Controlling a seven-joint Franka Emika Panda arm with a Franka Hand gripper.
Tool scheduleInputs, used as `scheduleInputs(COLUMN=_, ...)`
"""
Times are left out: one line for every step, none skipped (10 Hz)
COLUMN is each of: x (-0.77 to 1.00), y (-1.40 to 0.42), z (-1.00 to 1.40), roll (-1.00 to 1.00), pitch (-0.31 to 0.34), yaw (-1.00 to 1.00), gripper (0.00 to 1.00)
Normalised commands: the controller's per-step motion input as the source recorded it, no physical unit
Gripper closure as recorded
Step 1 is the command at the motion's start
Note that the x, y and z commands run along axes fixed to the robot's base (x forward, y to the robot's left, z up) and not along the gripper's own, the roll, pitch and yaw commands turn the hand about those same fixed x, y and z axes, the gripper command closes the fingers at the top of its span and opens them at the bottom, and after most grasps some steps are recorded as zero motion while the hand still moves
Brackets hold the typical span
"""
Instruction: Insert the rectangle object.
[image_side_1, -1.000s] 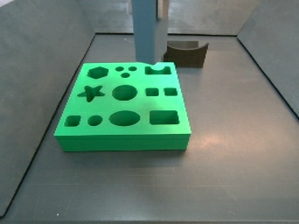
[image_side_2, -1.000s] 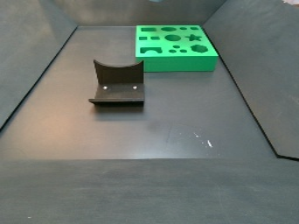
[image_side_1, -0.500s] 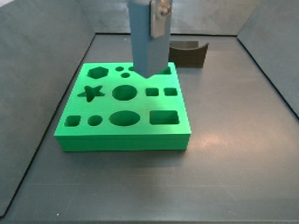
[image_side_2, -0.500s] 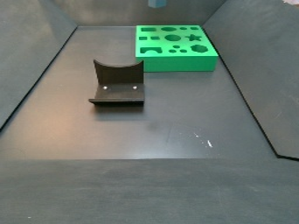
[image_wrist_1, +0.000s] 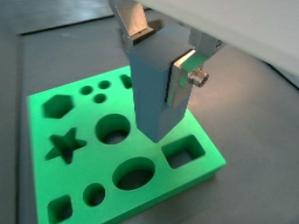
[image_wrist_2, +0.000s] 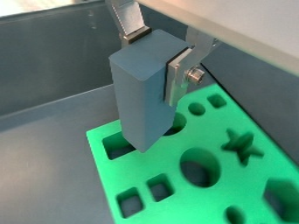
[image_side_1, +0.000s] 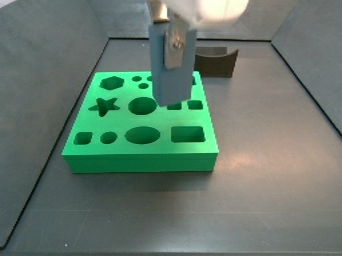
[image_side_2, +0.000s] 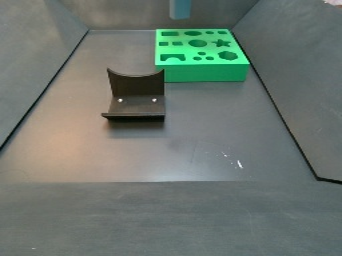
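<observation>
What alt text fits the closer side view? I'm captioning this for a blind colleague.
The gripper holds the blue-grey rectangle object upright over the green shape board, its lower end low above the cut-outs and not visibly seated. The dark fixture stands behind the board on the grey floor.

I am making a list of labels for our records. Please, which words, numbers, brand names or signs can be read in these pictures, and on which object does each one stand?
None: no view shows readable text.
Gripper, above the board, jaws shut on the bar: no marking.
Blue-grey rectangle object: plain.
Green shape board: only cut-out shapes.
Dark fixture: no lettering visible.
</observation>
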Motion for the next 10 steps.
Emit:
scheduleInputs(x=0.35, y=-0.09, z=-0.35, roll=0.03, pitch=0.0, yaw=-0.73, gripper=1.0)
scheduleInputs(x=0.35, y=-0.09, z=-0.36, roll=0.04, pitch=0.0, yaw=-0.72, gripper=1.0)
scheduleInputs(x=0.35, y=-0.09, z=-0.37, roll=0.04, pitch=0.0, yaw=-0.71, gripper=1.0)
scheduleInputs(x=0.37, y=-0.1, z=-0.36, roll=0.04, pitch=0.006, yaw=-0.68, gripper=1.0)
scheduleInputs(x=0.37, y=-0.17, z=-0.27, roll=0.1, pitch=0.08, yaw=-0.54, gripper=1.0)
scheduleInputs(x=0.09, y=0.0, z=-0.01, roll=0.09, pitch=0.073, yaw=-0.18, gripper=1.0)
scheduleInputs(x=0.0, y=0.05, z=-0.11, roll=0.0, pitch=0.0, yaw=-0.08, gripper=1.0)
scheduleInputs(x=0.0, y=-0.1, z=-0.26, roll=-0.06, pitch=0.0, yaw=0.0, gripper=1.0)
scheduleInputs(x=0.0, y=-0.19, z=-0.27, roll=-0.12, pitch=0.0, yaw=0.0, gripper=1.0)
scheduleInputs(x=0.0, y=-0.09, z=-0.25, roll=-0.12, pitch=0.0, yaw=-0.15, gripper=1.0)
